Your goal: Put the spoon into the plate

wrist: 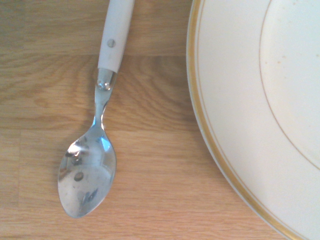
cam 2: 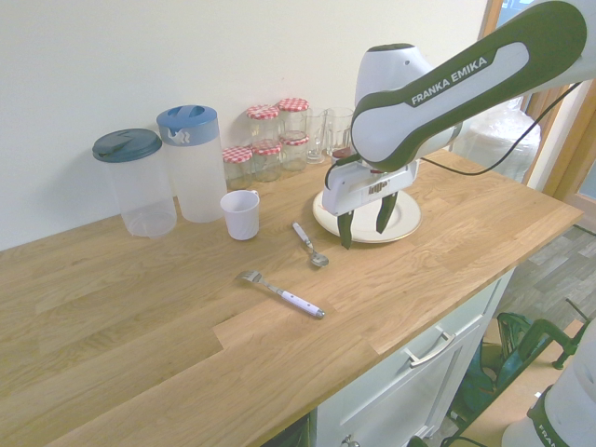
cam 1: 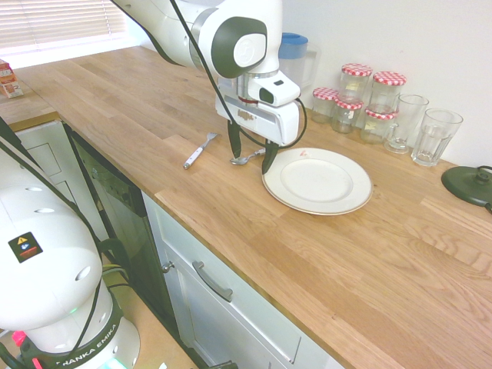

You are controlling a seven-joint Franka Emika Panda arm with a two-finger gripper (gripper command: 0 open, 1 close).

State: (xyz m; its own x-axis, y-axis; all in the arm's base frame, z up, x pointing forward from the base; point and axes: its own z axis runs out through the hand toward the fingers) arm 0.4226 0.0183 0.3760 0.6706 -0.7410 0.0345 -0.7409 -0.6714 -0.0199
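Observation:
The spoon [cam 1: 247,159] [cam 2: 310,246] [wrist: 87,175] lies flat on the wooden counter just left of the plate, with a shiny silver bowl and a white handle. The plate [cam 1: 319,181] [cam 2: 407,220] [wrist: 235,100] is large, round and white with a thin gold line on its rim, and nothing is on it. My gripper [cam 1: 251,161] [cam 2: 364,235] points straight down with its fingers open and nothing between them. It hovers low over the counter, above the gap between the spoon and the plate's near rim.
A longer fork [cam 1: 198,151] [cam 2: 279,294] lies nearer the counter's front edge. Along the wall stand red-lidded jars [cam 1: 361,96], drinking glasses [cam 1: 434,134], two lidded plastic jugs [cam 2: 191,158] and a white cup [cam 2: 242,214]. A black object [cam 1: 469,184] sits at the right.

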